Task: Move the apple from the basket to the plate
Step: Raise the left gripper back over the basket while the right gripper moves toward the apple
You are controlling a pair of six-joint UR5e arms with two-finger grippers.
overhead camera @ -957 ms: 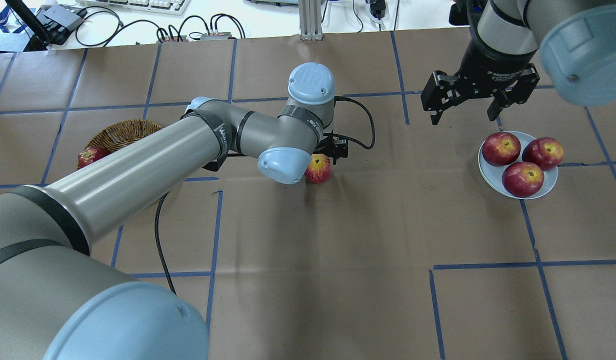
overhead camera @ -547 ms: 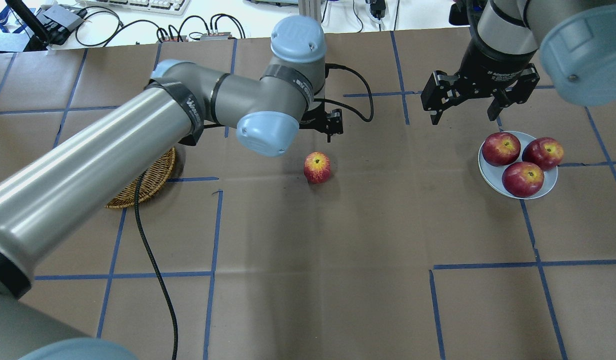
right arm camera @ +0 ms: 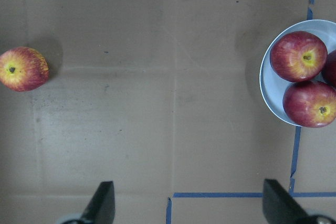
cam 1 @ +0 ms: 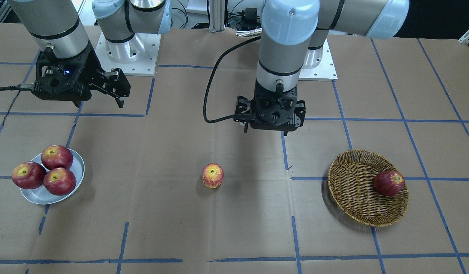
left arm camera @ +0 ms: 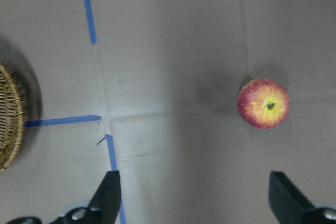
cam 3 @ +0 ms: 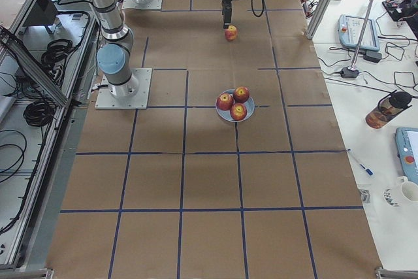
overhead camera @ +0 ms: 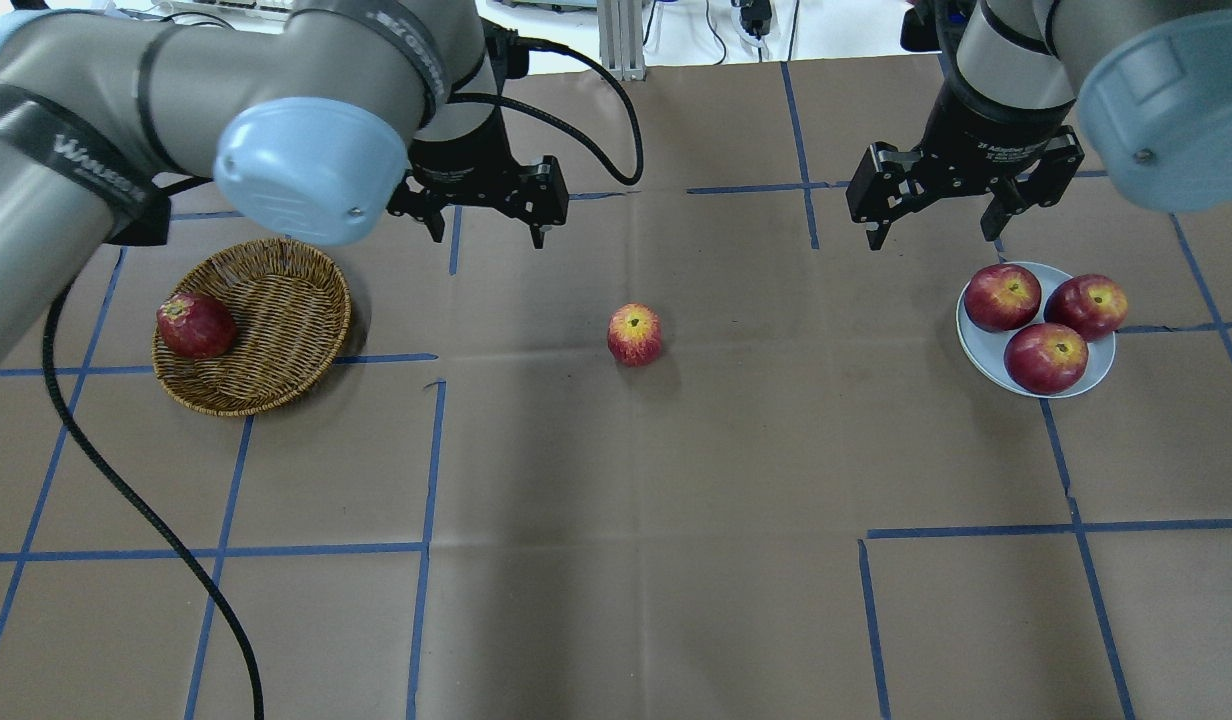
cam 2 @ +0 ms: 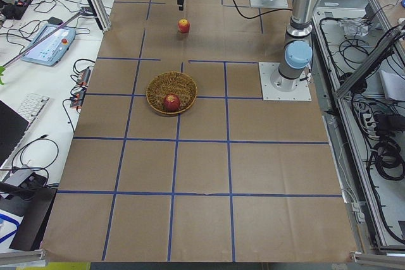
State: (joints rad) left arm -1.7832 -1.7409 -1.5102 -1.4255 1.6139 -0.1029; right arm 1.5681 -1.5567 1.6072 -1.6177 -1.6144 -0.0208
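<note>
The pale pinkish-red and yellow apple (overhead camera: 635, 334) stands alone on the brown paper at mid-table, also seen in the front view (cam 1: 212, 175) and both wrist views (left arm camera: 263, 103) (right arm camera: 23, 68). The wicker basket (overhead camera: 286, 300) (cam 1: 352, 190) lies to its left and holds one dark red apple (overhead camera: 195, 325). The grey-white plate (overhead camera: 984, 352) (cam 1: 40, 195) at the right holds three dark red apples. My left gripper (overhead camera: 489, 235) (cam 1: 265, 131) is open and empty, raised between basket and apple. My right gripper (overhead camera: 934, 240) (cam 1: 99, 104) is open and empty, raised just behind the plate's left side.
The left arm's black cable (overhead camera: 126, 500) trails over the table's near left part. Blue tape lines cross the brown paper. Cables and an aluminium post (overhead camera: 621, 40) sit beyond the far edge.
My left gripper has lifted away from the pale apple and moved back and left, leaving the apple standing on the table. The basket is now uncovered. The right arm has barely moved.
</note>
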